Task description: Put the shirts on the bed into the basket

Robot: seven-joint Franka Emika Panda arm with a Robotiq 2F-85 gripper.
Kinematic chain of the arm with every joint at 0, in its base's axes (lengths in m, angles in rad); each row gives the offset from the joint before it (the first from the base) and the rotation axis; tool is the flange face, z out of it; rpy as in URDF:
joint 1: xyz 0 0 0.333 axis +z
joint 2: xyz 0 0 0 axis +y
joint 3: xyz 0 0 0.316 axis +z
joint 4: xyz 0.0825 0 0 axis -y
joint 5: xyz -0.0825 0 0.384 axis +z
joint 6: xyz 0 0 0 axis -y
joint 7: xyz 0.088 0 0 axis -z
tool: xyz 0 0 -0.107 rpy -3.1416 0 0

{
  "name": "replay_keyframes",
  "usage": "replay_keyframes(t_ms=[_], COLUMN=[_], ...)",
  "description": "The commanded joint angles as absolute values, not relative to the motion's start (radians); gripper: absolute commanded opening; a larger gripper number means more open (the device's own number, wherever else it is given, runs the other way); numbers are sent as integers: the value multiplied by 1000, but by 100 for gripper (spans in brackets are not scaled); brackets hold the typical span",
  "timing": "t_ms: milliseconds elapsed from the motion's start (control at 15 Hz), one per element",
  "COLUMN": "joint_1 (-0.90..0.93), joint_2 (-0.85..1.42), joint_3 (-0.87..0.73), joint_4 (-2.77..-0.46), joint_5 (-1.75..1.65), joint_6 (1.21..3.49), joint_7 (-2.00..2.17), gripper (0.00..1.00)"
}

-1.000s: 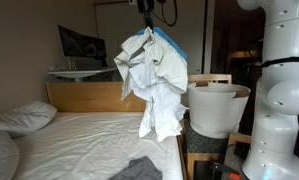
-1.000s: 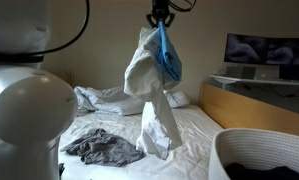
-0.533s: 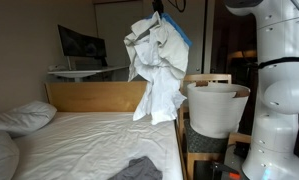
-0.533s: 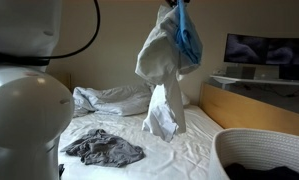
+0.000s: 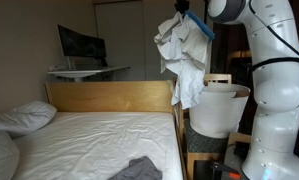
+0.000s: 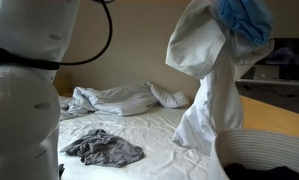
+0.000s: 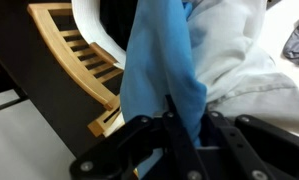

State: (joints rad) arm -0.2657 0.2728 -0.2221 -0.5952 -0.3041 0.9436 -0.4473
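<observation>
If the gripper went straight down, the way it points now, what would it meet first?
Apart from the blue shirt and white shirt hanging from the gripper, probably the near rim of the basket. The wrist view shows it below, beside wooden slats. Depth is unclear, so it might meet the slats instead.

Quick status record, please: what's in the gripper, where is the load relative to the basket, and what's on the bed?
gripper: shut on bright blue cloth shirt, with the white cloth shirt bunched in the same grip
load: hangs high, lower end beside the rim of the large white round woven basket
over basket opening: cannot tell
bed: crumpled dark grey shirt lying on the white sheet
basket support: seat of a wooden chair
</observation>
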Motion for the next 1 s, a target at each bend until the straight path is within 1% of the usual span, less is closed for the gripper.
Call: replay_keyframes(t_ms=[0, 400, 467, 800, 933], joint_1=[-365, -557, -571, -657, -652], joint_2=[329, 352, 293, 292, 291], joint_3=[-260, -292, -300, -318, -295], joint_4=[-433, -323, -430, -441, -432], joint_5=[-290, -211, -196, -169, -133], joint_6=[897, 876, 930, 961, 971], joint_7=[-409, -298, -255, -174, -167], gripper=[9, 9, 9, 9, 9])
